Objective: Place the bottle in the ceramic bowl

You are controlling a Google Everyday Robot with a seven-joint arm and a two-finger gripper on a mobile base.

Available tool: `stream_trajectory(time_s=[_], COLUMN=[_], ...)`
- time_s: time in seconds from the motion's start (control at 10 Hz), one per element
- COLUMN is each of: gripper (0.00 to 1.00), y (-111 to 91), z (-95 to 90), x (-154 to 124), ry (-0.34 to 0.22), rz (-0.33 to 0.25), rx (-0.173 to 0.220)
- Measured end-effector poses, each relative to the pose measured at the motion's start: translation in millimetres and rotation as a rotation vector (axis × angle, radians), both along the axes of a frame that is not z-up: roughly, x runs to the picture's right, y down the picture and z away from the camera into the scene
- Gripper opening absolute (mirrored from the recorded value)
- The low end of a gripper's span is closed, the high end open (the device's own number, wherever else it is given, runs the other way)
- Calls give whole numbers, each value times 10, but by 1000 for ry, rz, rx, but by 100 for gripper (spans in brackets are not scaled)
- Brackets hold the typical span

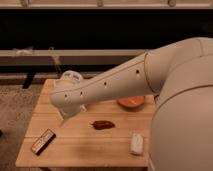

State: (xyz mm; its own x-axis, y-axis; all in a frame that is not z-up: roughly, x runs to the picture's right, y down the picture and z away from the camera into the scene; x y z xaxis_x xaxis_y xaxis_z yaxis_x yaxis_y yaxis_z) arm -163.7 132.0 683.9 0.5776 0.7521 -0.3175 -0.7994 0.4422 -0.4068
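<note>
The orange ceramic bowl sits at the back right of the wooden table, partly covered by my white arm. My arm reaches across the table to its back left corner. The gripper is there, at the end of the arm, over the spot where the bottle lay. The bottle is hidden behind the arm. A small pale tip shows just below the arm; I cannot tell what it is.
A dark red-brown object lies mid-table. A white packet lies at the front right. A dark flat rectangular item lies at the front left. A low shelf runs behind the table.
</note>
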Motion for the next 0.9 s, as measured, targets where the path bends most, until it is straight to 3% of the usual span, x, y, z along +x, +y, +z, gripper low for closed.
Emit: stream_trajectory(time_s=[0.3,0.9], gripper=[80,80], y=[-153,-555], z=[156,700], x=[-85,-795], ry=[-20,-60], rz=[-27,-141], rx=[1,-27])
